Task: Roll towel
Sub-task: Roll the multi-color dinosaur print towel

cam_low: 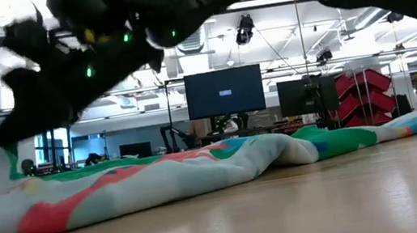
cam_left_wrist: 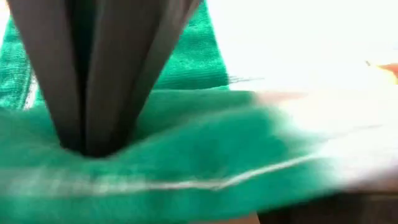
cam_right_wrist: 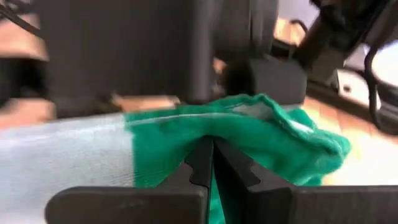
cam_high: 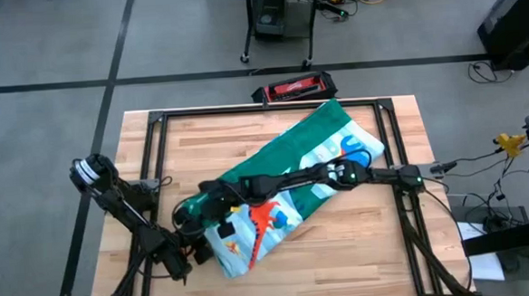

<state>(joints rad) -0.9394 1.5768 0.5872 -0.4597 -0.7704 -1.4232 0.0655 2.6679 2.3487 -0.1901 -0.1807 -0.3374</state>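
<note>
Green towel (cam_right_wrist: 249,134) edge (pinched) between jaws

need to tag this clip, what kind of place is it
Probably a robotics lab or workshop: a wooden table on grey floor, monitors and red racks behind, loose cables beside it.

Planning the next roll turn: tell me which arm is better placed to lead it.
Probably neither alone. The right hand is shut on the green edge of the towel; the left hand grips the same green border at the towel's left end. The right reaches across the whole cloth, so the left looks slightly freer.
</note>
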